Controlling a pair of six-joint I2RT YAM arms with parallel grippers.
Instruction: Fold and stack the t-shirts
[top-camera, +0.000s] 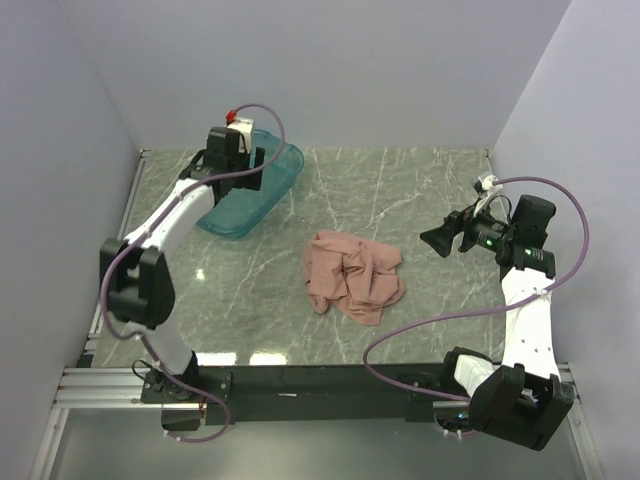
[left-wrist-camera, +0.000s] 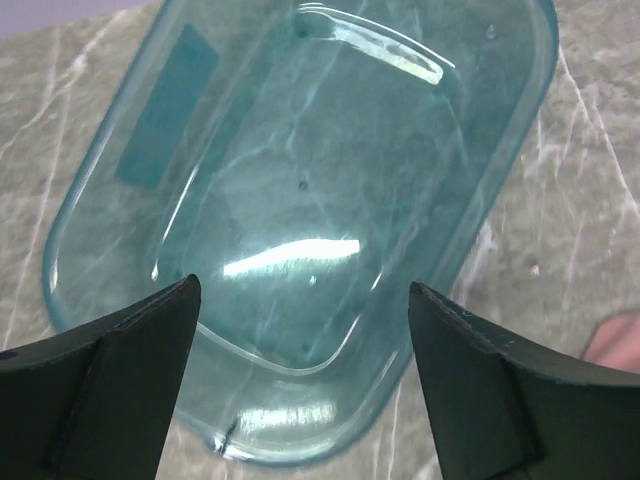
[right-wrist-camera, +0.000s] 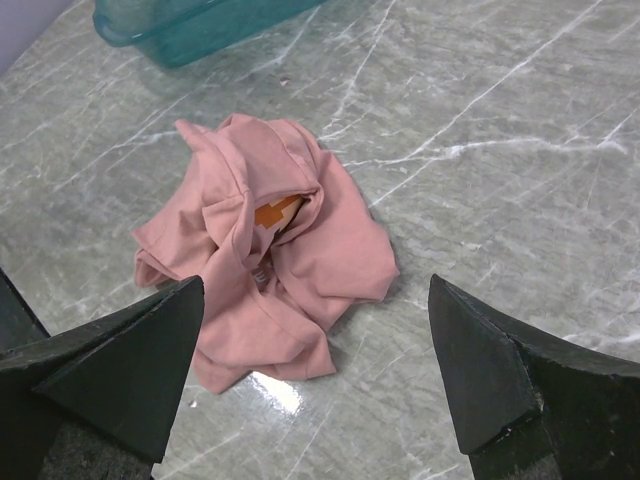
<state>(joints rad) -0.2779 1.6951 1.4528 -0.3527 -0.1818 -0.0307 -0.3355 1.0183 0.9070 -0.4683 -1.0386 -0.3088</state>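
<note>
Grey marbled tabletop (top-camera: 430, 190) fills the workspace, enclosed by pale lilac walls (top-camera: 330, 70).

The left tool (top-camera: 243, 155) hangs over the far left corner with its jaws spread wide and nothing between them. In the left wrist view, the left tool (left-wrist-camera: 300, 290) points down into the teal translucent plastic tray (left-wrist-camera: 100, 200), its two dark fingers framing the tray's bare, glossy bottom. Behind it, the left arm rises from its base at the near edge, bends sharply at an elbow close to the left wall, and stretches its white forearm out to the tray (top-camera: 275, 185).

The right tool (top-camera: 437, 240) is held above the tabletop on the right side, aimed leftward to the middle, jaws wide apart and holding nothing. The right arm stands nearly upright from its base, with the wrist turned inward and a purple cable (top-camera: 575, 215) looping over it.

On the tabletop ahead of the right tool (right-wrist-camera: 315, 290) lies the dusty-pink cotton t-shirt (right-wrist-camera: 330, 250), crumpled in a loose heap with an orange patch showing in its folds. The t-shirt (top-camera: 355, 278) sits near the middle of the tabletop, apart from both tools and well clear of the tray (right-wrist-camera: 190, 25).
</note>
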